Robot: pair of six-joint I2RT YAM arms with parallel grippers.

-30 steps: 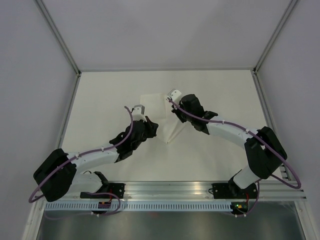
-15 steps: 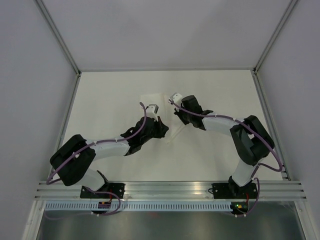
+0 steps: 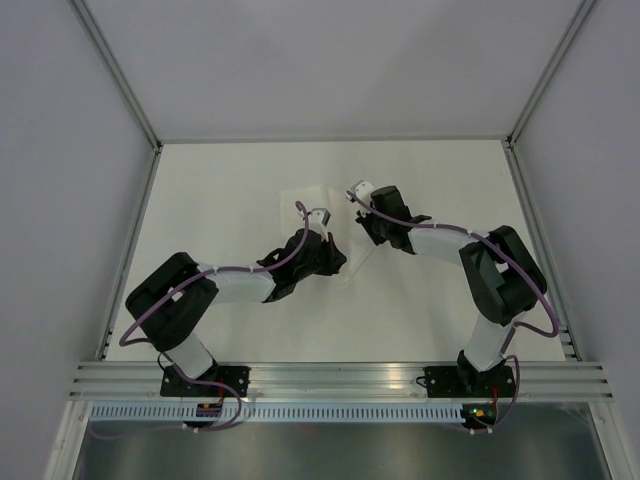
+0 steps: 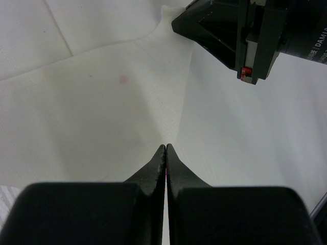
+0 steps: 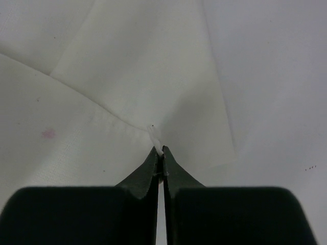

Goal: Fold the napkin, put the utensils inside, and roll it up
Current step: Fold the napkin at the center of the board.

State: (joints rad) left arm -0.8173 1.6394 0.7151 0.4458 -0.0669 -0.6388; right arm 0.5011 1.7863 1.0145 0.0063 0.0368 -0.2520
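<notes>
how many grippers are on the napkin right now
2. The left gripper is shut on the napkin at the near end of a raised fold. The right gripper pinches a bit of the napkin's edge at the far end of that fold.

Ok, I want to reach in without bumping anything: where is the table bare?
Bare table lies left of the napkin up to the side wall, along the back wall, and in the far right corner. The middle is crowded: left gripper and right gripper both pinch the napkin.
</notes>
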